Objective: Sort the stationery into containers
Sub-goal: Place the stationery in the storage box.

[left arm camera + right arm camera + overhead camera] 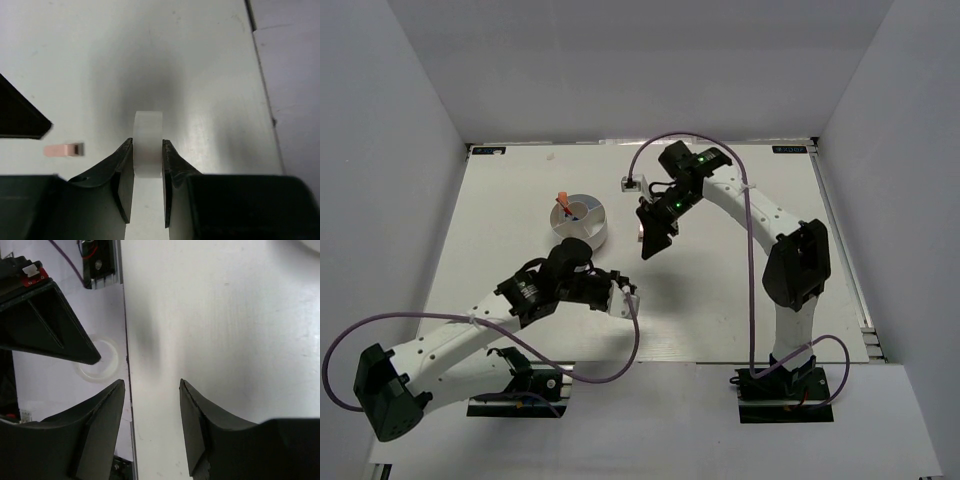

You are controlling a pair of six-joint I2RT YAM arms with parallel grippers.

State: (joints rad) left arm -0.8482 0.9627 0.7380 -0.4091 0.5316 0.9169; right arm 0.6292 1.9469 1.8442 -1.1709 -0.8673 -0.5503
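White ring (148, 131) is sitting pinched on edge in the left tool (147, 144).
Probably light, stiff and slick, it is taking the grip best across its flat faces; the right tool (151, 383) is hanging spread.

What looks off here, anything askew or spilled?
Only the stick: it pokes up, tilted, over the tub's far-left rim rather than lying inside. No spill or damage visible. Left gripper pinches the ring on edge; right gripper is open and empty.

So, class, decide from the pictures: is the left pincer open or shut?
The left pincer is shut on the white ring: in the left wrist view both fingers press its flat sides, no gap showing.
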